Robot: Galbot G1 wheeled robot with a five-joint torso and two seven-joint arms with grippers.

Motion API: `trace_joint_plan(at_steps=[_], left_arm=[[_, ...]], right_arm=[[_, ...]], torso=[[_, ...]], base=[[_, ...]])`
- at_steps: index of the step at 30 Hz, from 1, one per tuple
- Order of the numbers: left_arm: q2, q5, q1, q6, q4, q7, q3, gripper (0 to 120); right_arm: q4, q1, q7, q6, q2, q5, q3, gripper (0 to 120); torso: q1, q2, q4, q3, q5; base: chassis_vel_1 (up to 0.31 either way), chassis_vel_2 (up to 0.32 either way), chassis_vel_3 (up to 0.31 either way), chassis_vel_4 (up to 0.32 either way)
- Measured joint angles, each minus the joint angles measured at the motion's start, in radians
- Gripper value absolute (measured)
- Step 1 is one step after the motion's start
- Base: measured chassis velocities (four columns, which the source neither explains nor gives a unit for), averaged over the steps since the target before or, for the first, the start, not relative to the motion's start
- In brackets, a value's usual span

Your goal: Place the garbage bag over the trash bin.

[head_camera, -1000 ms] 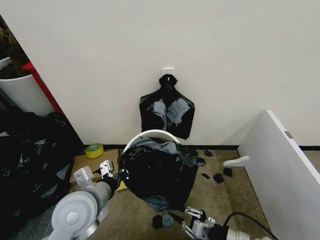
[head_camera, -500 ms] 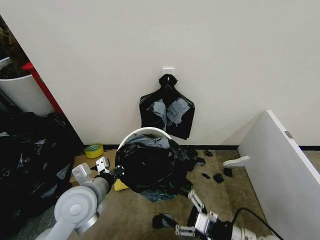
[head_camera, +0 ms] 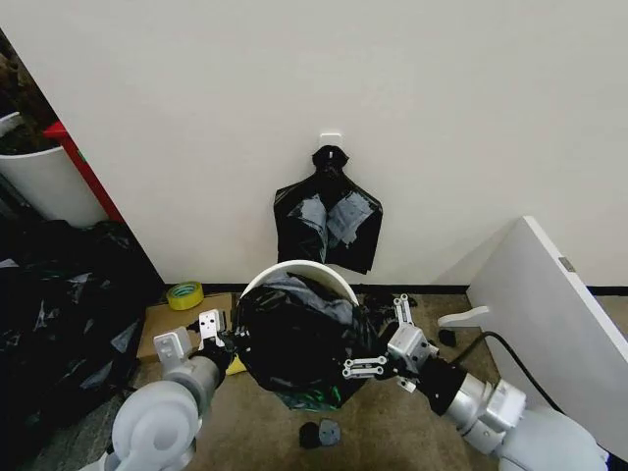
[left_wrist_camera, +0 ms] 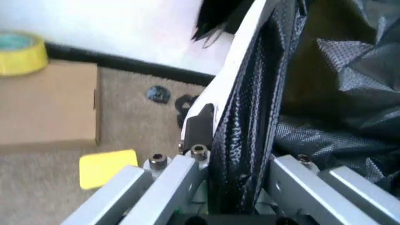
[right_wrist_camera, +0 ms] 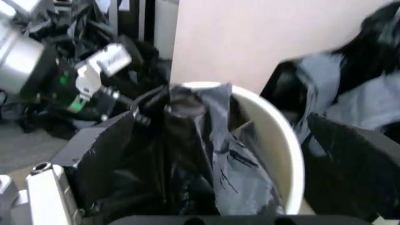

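The white trash bin (head_camera: 297, 266) stands on the floor by the wall, its far rim bare. The glossy black garbage bag (head_camera: 294, 339) covers its mouth and near side and hangs down the front. My left gripper (head_camera: 224, 343) is at the bin's left edge, shut on the garbage bag (left_wrist_camera: 250, 117) where it lies over the white rim (left_wrist_camera: 240, 61). My right gripper (head_camera: 385, 339) is at the bag's right side, open, its fingers spread wide on either side of bag and bin. In the right wrist view the bag (right_wrist_camera: 187, 140) drapes inside the rim (right_wrist_camera: 281, 136).
A knotted bunch of black bags (head_camera: 329, 221) hangs on the wall behind the bin. A yellow tape roll (head_camera: 183, 294) and cardboard (head_camera: 157, 322) lie left, beside a black plastic heap (head_camera: 59, 324). A white board (head_camera: 549, 334) leans at right. Black scraps (head_camera: 319, 434) dot the floor.
My right gripper has risen from low near the front floor to the bag's right side, fingers spread. The bag's hanging front has gathered closer to the bin. The left gripper has kept its hold.
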Motion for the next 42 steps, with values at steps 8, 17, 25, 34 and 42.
trace_joint_plan(at_steps=[8, 17, 25, 34, 42], left_arm=[[-0.002, 0.100, 0.008, -0.001, -0.004, 0.053, 0.014, 1], [0.000, 0.111, 0.012, -0.003, -0.012, 0.067, 0.016, 1], [0.001, 0.120, 0.019, -0.005, -0.021, 0.089, 0.014, 1], [0.009, 0.120, 0.024, -0.006, -0.029, 0.108, 0.007, 1], [0.026, 0.087, 0.026, -0.006, -0.036, 0.131, -0.001, 1]], right_arm=[[-0.034, 0.010, 0.022, -0.046, -0.003, 0.060, -0.013, 75], [-0.048, 0.012, 0.021, -0.040, -0.003, 0.070, -0.012, 42], [-0.065, 0.006, 0.017, -0.015, -0.002, 0.048, -0.009, 14], [-0.101, 0.006, 0.019, 0.055, 0.002, 0.046, -0.002, 0], [-0.202, 0.058, 0.016, 0.194, 0.004, 0.096, 0.011, 0]], torso=[[0.000, 0.000, 0.0000, 0.000, 0.0000], [0.000, 0.000, 0.0001, 0.000, 0.0000], [0.000, 0.000, 0.0001, 0.000, 0.0000], [0.000, 0.000, 0.0002, 0.000, -0.0001], [0.000, 0.000, 0.0003, 0.000, 0.0000]], base=[[0.000, 0.000, 0.000, 0.000], [0.000, 0.000, 0.000, 0.000], [0.000, 0.000, 0.000, 0.000], [0.000, 0.000, 0.000, 0.000], [0.000, 0.000, 0.000, 0.000]])
